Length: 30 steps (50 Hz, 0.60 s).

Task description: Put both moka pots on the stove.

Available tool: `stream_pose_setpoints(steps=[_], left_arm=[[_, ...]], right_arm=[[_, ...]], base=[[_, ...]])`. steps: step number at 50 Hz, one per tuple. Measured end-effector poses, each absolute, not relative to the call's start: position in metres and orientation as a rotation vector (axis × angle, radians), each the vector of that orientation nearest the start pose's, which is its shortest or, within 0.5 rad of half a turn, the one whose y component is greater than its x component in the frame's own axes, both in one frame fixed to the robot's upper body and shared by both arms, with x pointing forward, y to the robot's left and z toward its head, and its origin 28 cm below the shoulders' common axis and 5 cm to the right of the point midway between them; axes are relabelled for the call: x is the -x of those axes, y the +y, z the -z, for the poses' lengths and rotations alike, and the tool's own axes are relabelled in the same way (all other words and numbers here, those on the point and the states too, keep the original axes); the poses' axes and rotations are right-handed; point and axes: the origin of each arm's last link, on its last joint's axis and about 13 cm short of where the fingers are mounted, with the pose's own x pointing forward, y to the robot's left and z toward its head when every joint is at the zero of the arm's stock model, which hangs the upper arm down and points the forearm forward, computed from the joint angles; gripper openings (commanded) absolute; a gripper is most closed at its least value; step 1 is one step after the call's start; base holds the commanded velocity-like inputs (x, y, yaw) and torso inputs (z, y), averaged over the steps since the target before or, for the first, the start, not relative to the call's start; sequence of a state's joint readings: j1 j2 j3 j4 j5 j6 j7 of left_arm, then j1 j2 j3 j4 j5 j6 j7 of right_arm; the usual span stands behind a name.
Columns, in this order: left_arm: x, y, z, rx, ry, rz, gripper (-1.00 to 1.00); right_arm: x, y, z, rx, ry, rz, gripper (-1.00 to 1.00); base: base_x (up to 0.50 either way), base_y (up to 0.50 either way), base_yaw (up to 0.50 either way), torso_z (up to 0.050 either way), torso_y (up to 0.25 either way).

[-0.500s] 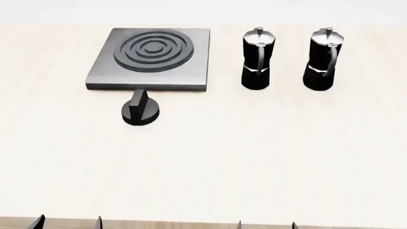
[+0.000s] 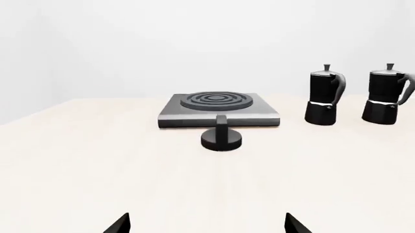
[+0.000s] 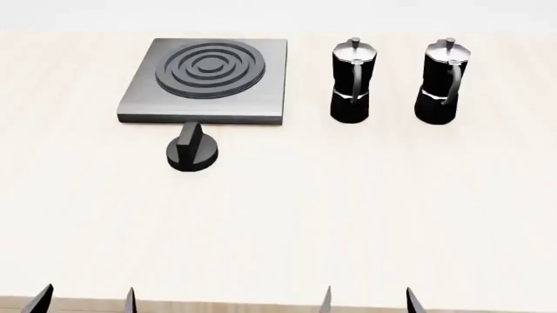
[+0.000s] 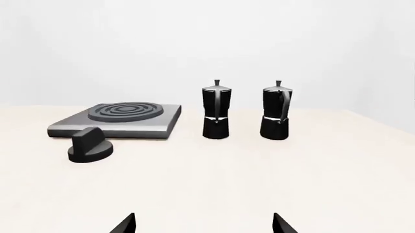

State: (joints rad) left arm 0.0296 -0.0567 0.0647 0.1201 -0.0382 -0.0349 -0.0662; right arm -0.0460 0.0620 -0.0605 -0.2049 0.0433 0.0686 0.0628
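Head view shows the flat square brushed dark-grey metal stove with raised concentric rings lying on the pale wooden table, a round black ridged knob just in front of it. Both faceted glossy black moka pots with silver lids, the nearer one and the farther one, stand upright beside the stove's right edge, apart from it and each other. Left gripper and right gripper sit at the table's near edge, fingers spread wide, holding nothing.
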Motion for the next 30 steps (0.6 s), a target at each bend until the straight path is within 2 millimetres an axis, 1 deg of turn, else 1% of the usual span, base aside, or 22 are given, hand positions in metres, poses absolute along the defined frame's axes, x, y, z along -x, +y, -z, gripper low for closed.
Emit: stream_pose_setpoints(steps=[11, 16, 22, 30], left_arm=[[-0.189, 0.203, -0.070, -0.013, -0.186, 0.010, 1.00], [-0.181, 0.203, -0.086, -0.014, -0.248, 0.006, 1.00], [-0.172, 0.203, -0.101, -0.013, -0.305, 0.004, 1.00], [-0.164, 0.202, -0.113, -0.017, -0.352, 0.005, 1.00]], right_arm=[[-0.183, -0.095, -0.084, 0.007, -0.221, -0.021, 1.00], [-0.175, -0.094, -0.099, 0.003, -0.277, -0.019, 1.00], [-0.168, -0.093, -0.111, -0.006, -0.324, -0.022, 1.00], [-0.163, -0.092, -0.118, -0.017, -0.356, -0.031, 1.00]], base=[[0.00, 0.00, 0.00, 0.000, 0.000], [0.00, 0.00, 0.00, 0.000, 0.000], [0.00, 0.00, 0.00, 0.000, 0.000], [0.04, 0.00, 0.00, 0.000, 0.000]])
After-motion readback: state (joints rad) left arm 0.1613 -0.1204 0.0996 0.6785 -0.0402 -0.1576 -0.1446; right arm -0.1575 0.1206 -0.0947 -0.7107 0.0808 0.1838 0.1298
